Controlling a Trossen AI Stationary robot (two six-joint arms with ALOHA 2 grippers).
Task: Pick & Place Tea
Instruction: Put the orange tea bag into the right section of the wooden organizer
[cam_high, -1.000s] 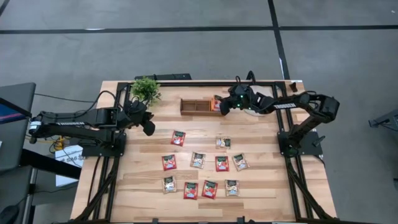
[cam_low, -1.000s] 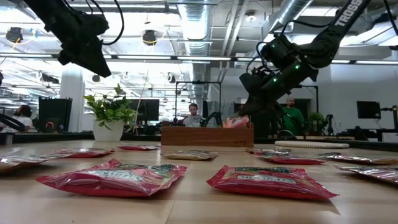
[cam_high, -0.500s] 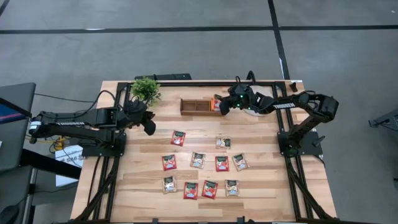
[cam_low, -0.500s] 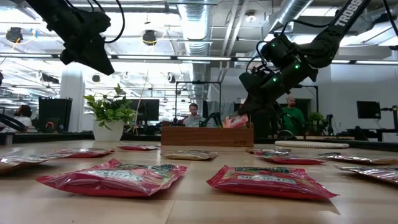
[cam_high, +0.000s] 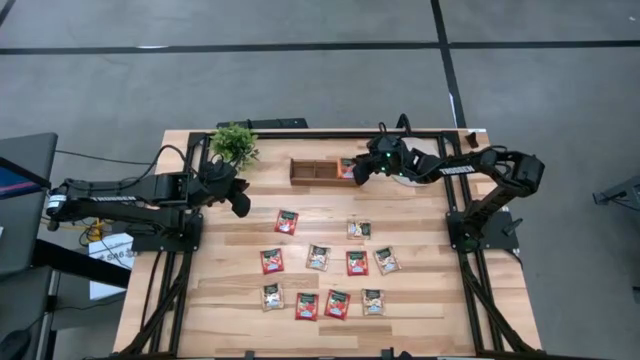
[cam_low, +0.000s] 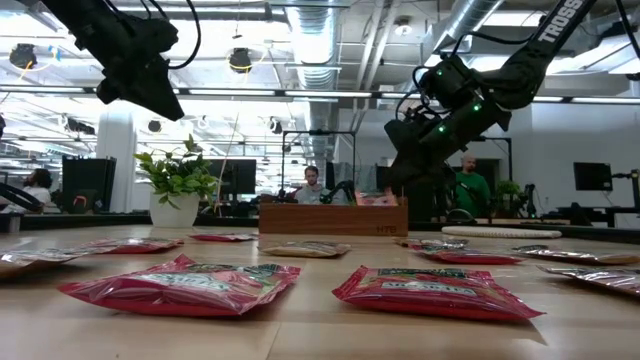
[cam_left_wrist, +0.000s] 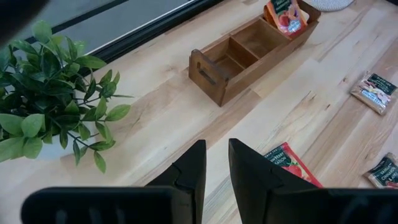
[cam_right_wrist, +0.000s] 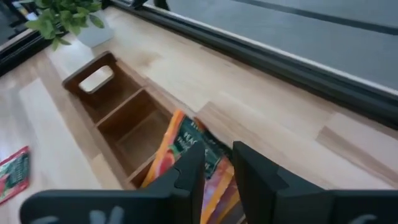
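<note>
Tea sachets (cam_high: 323, 270) lie scattered mid-frame on the wooden table (cam_high: 420, 310); one (cam_left_wrist: 284, 14) stands in the wooden box (cam_high: 322, 170) at top. Right gripper (cam_high: 362, 168) parted above it; left gripper (cam_high: 240, 205) slightly apart. People (cam_low: 312, 183) stand in the room behind.

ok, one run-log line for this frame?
right end effector: open above wooden three-compartment tray | red tea sachet: in end compartment, leaning | left end effector: idle beside green potted plant
</note>
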